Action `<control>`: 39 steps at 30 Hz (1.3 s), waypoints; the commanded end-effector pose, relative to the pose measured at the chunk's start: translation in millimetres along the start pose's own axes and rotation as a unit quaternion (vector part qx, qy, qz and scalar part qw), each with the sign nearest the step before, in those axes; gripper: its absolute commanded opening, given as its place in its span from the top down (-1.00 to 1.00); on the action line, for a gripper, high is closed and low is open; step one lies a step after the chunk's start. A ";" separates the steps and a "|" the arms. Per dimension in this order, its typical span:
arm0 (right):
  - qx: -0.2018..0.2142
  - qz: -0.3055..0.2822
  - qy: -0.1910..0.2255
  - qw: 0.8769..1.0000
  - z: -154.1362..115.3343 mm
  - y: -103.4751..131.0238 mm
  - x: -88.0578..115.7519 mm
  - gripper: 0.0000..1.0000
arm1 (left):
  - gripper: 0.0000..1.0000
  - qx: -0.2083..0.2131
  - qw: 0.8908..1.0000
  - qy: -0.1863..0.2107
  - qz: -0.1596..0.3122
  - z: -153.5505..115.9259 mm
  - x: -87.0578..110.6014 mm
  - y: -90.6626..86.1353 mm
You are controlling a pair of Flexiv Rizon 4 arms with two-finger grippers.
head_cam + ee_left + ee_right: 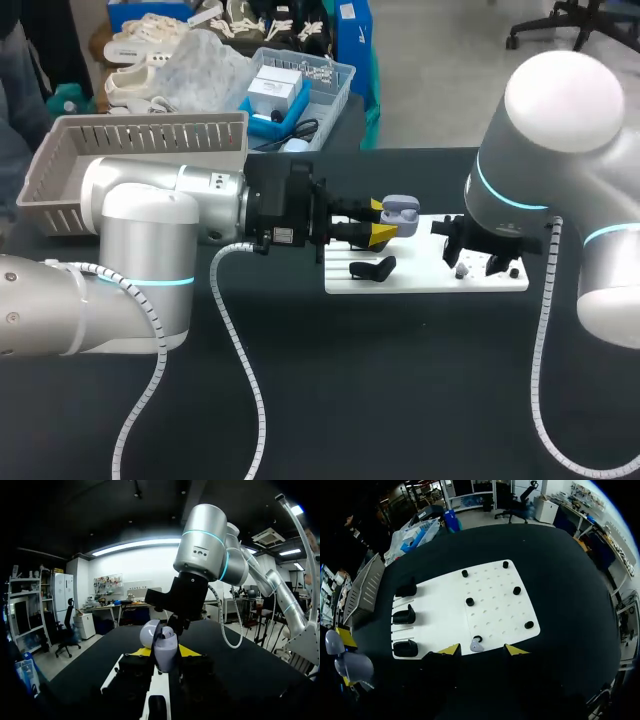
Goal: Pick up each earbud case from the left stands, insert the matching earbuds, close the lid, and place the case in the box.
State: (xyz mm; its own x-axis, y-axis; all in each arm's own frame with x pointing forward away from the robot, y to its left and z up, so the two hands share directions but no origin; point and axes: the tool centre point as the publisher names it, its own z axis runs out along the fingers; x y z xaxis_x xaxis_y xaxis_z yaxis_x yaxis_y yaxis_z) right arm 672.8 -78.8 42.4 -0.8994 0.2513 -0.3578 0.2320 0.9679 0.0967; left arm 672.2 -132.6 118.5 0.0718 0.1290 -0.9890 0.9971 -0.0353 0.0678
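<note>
left gripper (380, 222): clamped on earbud case (400, 211), lid open, over the board (420, 280) at its 11 o'clock edge
right gripper (482, 650): fingers spread, holding nothing; earbud (476, 645) sits on board between the tips
box (130, 135): 10 o'clock of board

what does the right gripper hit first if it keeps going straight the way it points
Probably the small grey earbud, lying just ahead between the open fingers of the right gripper, at the edge of the white board. Depth is unclear, so the fingertips might straddle it and meet the board.
</note>
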 end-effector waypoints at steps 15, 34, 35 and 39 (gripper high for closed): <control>0.005 0.066 -0.019 0.998 9.4 8.0 4.9 -0.03 | 1.00 -0.001 1.000 0.000 0.000 0.2 0.4 0.0; 0.006 0.076 -0.014 0.997 18.4 8.9 7.6 0.08 | 1.00 -0.001 1.000 0.000 0.000 0.2 0.4 0.0; 0.006 0.077 -0.014 0.997 18.6 8.9 7.2 0.10 | 1.00 -0.001 1.000 0.000 0.000 0.2 0.4 0.0; 0.006 0.077 -0.014 0.997 19.0 9.2 6.0 0.18 | 1.00 -0.001 1.000 0.000 0.000 0.2 0.4 0.0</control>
State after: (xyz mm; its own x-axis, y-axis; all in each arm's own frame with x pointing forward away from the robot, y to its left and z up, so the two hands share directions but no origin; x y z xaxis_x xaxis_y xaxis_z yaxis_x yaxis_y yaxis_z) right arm 675.9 -69.6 25.6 -0.8445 0.3952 -0.3615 0.3697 0.9185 0.1406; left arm 672.2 -132.6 118.5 0.0718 0.1290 -0.9890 0.9971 -0.0353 0.0678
